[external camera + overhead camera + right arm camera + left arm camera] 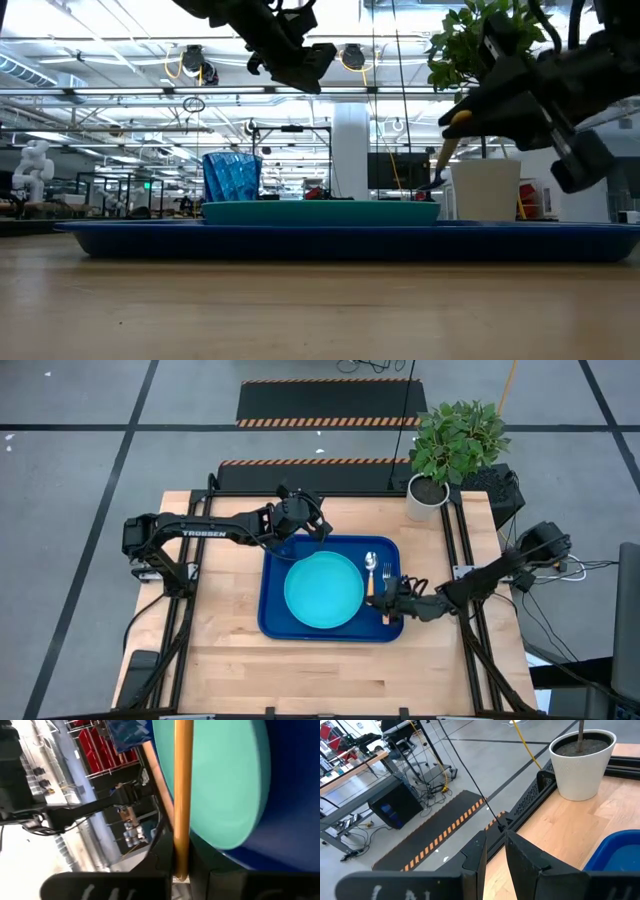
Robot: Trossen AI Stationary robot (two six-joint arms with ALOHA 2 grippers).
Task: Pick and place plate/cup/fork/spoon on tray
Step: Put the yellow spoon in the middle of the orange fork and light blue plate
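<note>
From my seat the tray [275, 622] sits mid-surface with the plate [323, 589] on it, and the spoon [370, 563] is held up over the strip of tray at the plate's 3 o'clock side, bowl toward 12. The fork [386, 586] is just past the spoon at its 4 o'clock, tines pointing toward 12 and its orange handle running back toward 6. The spoon's long axis is what the coming move turns on, as I judge it: the right pincer [392, 598] reaches in from 3 o'clock, so it crosses the handle roughly square. The right wrist view shows the orange handle [183, 795] running out from between its fingers, so I read that pincer as closed on the spoon. In the low view the handle tilts up off the tray, so I think the spoon is not yet laid flat; lowering it beside the fork without touching the plate's rim looks like the remaining work.

The right arm stretches low and long from the surface's 3 o'clock edge, wrist nearly level over the tray rim.

The cup [231, 177] stands on the tray near its 11 o'clock corner; from above it is mostly hidden under the left arm. The left pincer [300, 520] hovers above it, fingers [475, 862] a narrow gap apart and holding nothing, its arm bent in from 9 o'clock.
</note>
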